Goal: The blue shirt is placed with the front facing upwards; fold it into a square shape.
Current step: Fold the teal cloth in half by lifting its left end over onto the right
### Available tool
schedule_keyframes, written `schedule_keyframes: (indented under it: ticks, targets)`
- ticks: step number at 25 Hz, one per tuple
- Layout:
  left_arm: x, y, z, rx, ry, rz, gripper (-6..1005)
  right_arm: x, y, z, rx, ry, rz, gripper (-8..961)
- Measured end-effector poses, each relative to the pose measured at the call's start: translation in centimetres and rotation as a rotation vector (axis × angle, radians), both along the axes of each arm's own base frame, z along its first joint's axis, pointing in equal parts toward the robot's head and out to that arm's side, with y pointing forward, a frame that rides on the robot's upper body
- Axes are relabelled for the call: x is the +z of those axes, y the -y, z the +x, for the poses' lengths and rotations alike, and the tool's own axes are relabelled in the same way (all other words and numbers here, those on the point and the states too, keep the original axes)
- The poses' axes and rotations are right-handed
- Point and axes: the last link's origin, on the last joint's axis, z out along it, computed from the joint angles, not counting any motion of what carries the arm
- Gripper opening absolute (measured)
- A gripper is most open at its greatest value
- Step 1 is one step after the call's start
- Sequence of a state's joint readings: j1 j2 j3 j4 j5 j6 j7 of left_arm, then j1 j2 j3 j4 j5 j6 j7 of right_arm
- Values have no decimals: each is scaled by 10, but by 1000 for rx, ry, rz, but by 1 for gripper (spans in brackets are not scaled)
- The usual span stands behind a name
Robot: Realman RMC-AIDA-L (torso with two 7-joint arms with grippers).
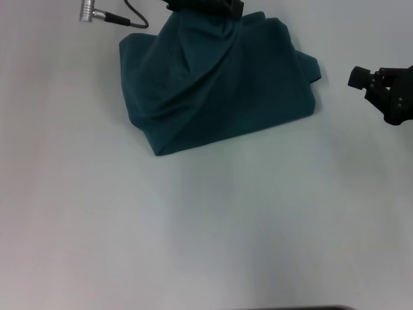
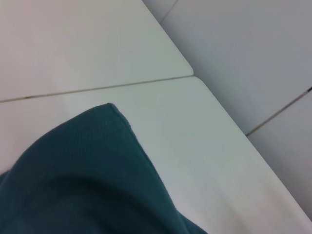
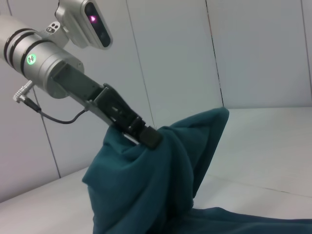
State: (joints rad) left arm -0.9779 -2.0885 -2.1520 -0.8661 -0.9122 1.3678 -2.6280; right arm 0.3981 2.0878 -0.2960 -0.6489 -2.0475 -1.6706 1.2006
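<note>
— Lifting the far edge of the blue shirt (image 1: 219,84), my left gripper (image 3: 146,136) stands clenched on a bunch of the cloth, held up off the white table (image 1: 193,226) at the far side. The rest of the shirt lies in a rumpled heap on the tabletop, far of centre, draped down from my grasp like a tent.

— And your other arm?

— My right gripper (image 1: 377,81) hangs off to the right, apart from the cloth, grasping nothing; whether its fingers are spread, I cannot tell.

— Which step is this?

— By my reckoning, a fold in mid-carry: one raised edge on its way over the body of the shirt. No lettering shows, and the outline is not yet square.

— What does the next move ask?

— I judge it calls for bringing the held edge across and down so it lands flat over the lower layer, then letting go without dragging. The loose folds under my grasp could bunch, so a smoothing pass may be needed.
</note>
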Motion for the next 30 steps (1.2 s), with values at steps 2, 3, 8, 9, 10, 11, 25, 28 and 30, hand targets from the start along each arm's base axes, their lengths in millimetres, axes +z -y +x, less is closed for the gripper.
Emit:
schedule_keyframes:
  ticks: [2,3,8,9,10,11,25,28,30]
  targets:
    - [0,-2,2,3,-1,9,17,0,0,0,-1,-1,-1,13]
    - [0,-3,4,4,-2,17,17,0,1,0,-1,-1,-1,13]
    - [-3,-6,10,3,-5,26,16,0,1,0,-3,-2,-3,14]
    - [-4,-6,12,2,-6,23,16,0,1,1,-3,-1,-4,14]
    - [-5,-6,12,2,-6,20,16,0,1,1,-3,-1,-4,14]
    - [-7,-6,13,1,-6,18,16,0,1,1,-3,-1,-5,14]
    - [-24,-15,28,40,-32,-10,98,0,0,0,-3,4,-5,16]
    - [-34,-17,37,24,-34,5,129,-2,-3,-2,6,10,-15,17]
    - [-34,-17,43,8,-16,23,149,-4,-5,-4,10,17,-22,17]
